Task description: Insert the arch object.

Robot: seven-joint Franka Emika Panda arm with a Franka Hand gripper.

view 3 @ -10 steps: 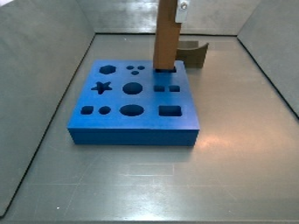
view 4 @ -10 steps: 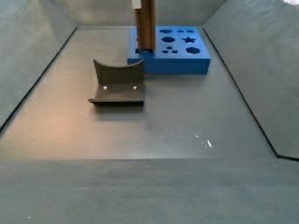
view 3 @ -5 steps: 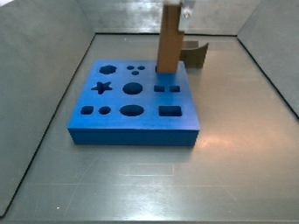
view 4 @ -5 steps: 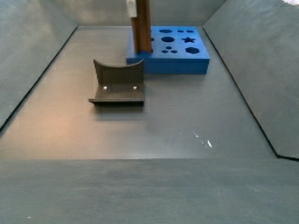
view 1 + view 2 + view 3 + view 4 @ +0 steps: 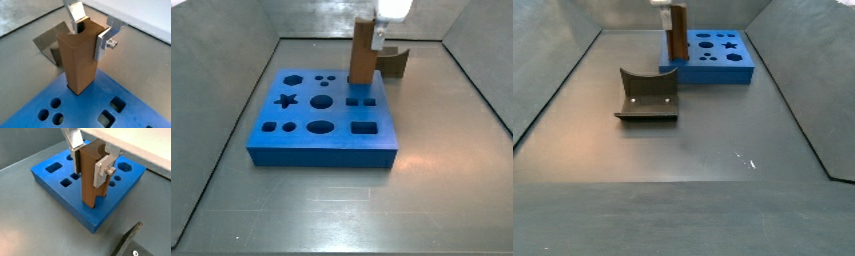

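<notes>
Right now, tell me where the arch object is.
In a side view the arch object lies on the floor, apart from the blue board, nearest the board corner where the gripper holds the brown post upright.

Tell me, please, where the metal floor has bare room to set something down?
Broad bare floor lies on the near side of the dark fixture. It is crowded where the gripper holds the tall brown post on the blue board.

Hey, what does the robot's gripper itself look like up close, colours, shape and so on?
The gripper has two flat silver metal plate fingers, squared at the ends. In a wrist view a small bolt head shows on one finger's outer face. No cables or markings are visible.
</notes>
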